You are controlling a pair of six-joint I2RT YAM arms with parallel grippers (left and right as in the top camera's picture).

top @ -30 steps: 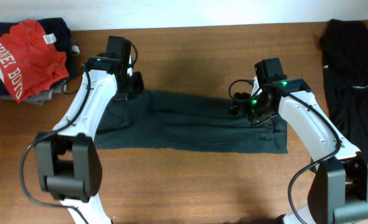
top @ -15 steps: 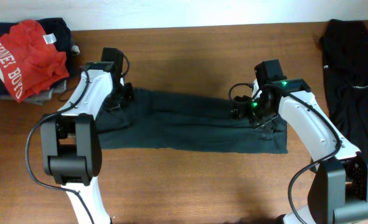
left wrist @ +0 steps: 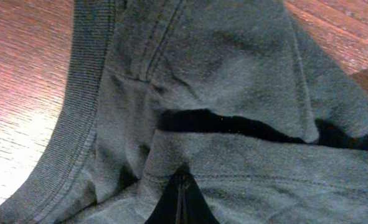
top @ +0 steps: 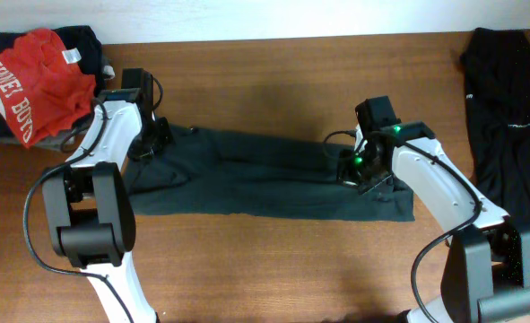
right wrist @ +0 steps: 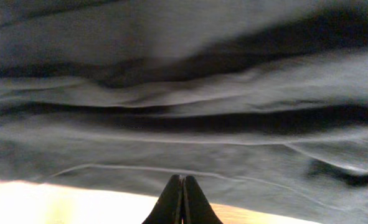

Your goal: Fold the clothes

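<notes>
The brown wooden table (top: 273,72) carries everything, with a pale strip of wall behind it. From overhead, the dark grey-green garment (top: 265,179) lies in the middle as a long, low band. The left tool (top: 148,144) is at its left end and the right tool (top: 350,166) is on its right part. A red shirt (top: 36,81) lies crumpled on a heap beyond the left end, and a black garment (top: 507,117) lies well apart past the right end. I think a wide swing of the left arm could drag the heap. The band is limp and wrinkled, so its layers can slide.

In the left wrist view, the left tool (left wrist: 180,199) is clenched and a fold of the garment (left wrist: 233,74) seems caught at its tip. The pinch looks small, so a hard pull may slip it out. The cloth is a matte knit with stitched seams and a ribbed band (left wrist: 78,118), and glossy wood shows beside it.

In the right wrist view, the right tool (right wrist: 182,198) is also clenched, at the garment's (right wrist: 184,93) near edge. I cannot tell whether cloth is between its fingers. If it holds nothing, or one layer only, lifting would leave this end behind and the fold would be skewed. The cloth lies here in long, shallow ridges.
</notes>
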